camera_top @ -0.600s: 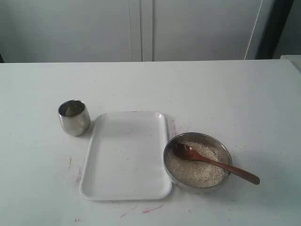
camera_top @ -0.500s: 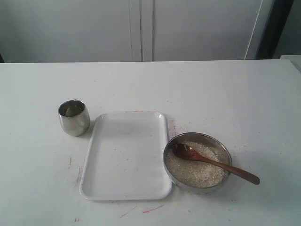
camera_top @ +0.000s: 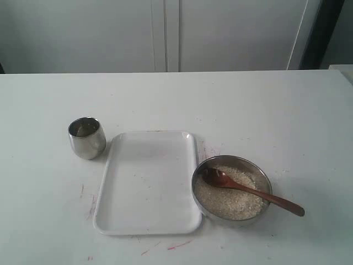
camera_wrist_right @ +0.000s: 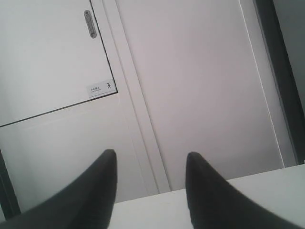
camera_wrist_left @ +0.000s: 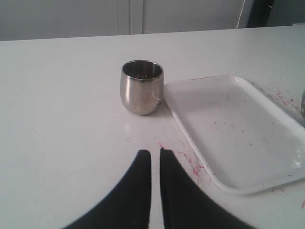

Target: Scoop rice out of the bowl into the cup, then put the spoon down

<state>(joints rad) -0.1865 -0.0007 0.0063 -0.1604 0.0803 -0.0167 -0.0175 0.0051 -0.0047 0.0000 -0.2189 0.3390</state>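
Wooden spoon [camera_top: 248, 190] leans on bowl [camera_top: 231, 158] rim, ungrasped; clumsy grab could spill rice [camera_top: 231, 205]. Left gripper [camera_wrist_left: 153, 151] jaws almost pressed together, right gripper [camera_wrist_right: 151, 153] spread.

The only print in view is a small white label [camera_wrist_right: 101, 88] on the pale cabinet door [camera_wrist_right: 47, 62] that the right wrist camera faces. It is stuck close to the door's corner, a little way from the slim handle [camera_wrist_right: 89, 25]. It bears a line of tiny dark characters and a small figure-like pictogram at one end, all too small to read.
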